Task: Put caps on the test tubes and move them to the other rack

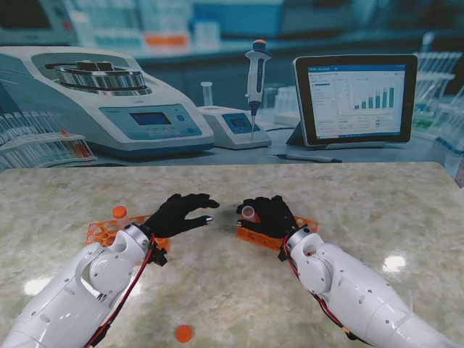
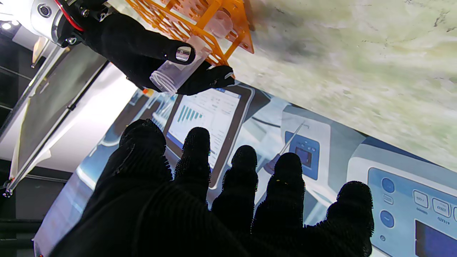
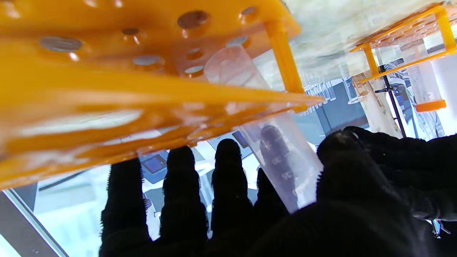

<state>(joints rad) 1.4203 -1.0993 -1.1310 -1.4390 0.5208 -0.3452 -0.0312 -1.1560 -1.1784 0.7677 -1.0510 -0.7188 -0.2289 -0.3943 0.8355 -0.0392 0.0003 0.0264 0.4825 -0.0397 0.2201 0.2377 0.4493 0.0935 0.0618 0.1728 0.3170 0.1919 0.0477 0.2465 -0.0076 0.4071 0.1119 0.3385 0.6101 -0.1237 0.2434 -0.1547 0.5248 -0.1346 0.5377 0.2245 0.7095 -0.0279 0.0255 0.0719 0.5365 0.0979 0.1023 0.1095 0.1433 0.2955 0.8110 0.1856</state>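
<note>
One clear tube (image 1: pixel 249 212) between right hand's part-open fingers, seated in right rack (image 1: pixel 255 236). Left hand (image 1: pixel 180 213) spread, empty. Light, slick, likely brittle; best gripped mid-barrel, below rim.

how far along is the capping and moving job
Done: one capped tube stands in the left rack. In hand: the right hand is around an uncapped tube at the right rack, not yet closed on it; the left hand is open. Left: cap this tube, possibly with the loose cap, and move it.
</note>
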